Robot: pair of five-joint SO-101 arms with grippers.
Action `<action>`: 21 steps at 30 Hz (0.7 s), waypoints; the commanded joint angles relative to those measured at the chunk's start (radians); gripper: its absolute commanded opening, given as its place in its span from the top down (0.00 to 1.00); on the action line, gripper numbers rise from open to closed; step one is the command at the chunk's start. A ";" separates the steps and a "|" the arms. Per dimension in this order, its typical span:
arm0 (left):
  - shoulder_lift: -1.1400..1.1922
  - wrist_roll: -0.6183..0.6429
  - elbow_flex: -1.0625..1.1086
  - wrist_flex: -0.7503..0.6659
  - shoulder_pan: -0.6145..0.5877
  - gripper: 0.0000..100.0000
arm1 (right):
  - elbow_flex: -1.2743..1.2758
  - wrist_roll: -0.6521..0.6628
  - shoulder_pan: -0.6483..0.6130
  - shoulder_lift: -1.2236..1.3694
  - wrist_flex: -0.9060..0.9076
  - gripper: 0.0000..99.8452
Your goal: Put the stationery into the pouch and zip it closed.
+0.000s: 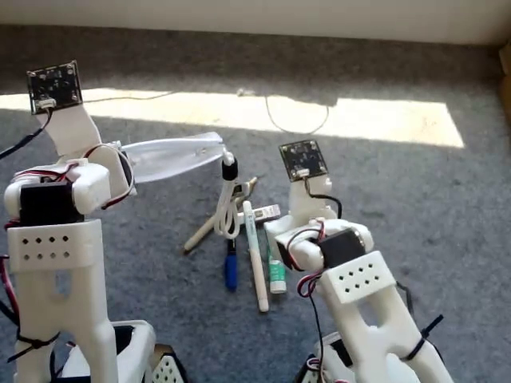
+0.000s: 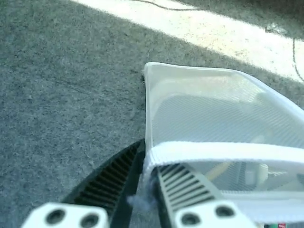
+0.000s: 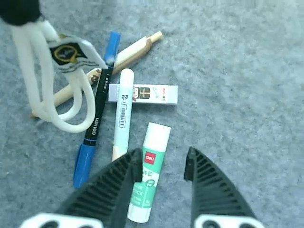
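High view: translucent mesh pouch (image 1: 172, 155) held out level above the grey carpet (image 1: 415, 207), short of the sunlit strip (image 1: 383, 120) toward the carpet's far edge. Pinched at its white-banded edge in the clenched jaws of the left gripper (image 2: 148, 159).

Just beside the pouch's free end, stationery heaped mid-carpet: a beige pen and a blue pen, the pouch's looped white cord (image 1: 227, 209) with a black end hanging above them. White pen (image 1: 255, 259) alongside, crossing the end of a small flat box (image 1: 267, 212). Green-and-white glue stick (image 1: 276, 276) at the heap's near side.

Right wrist view: right gripper (image 3: 164, 159) poised above the glue stick, jaws part open.
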 commanded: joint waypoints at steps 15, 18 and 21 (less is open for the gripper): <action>-0.008 0.002 -0.033 -0.003 0.013 0.99 | -0.018 -0.014 -0.036 0.294 -0.182 0.85; -0.008 0.002 -0.033 -0.002 0.013 0.99 | -0.018 -0.012 -0.036 0.349 -0.206 0.85; -0.008 0.002 -0.033 0.003 0.013 0.99 | -0.019 -0.011 -0.036 0.384 -0.219 0.85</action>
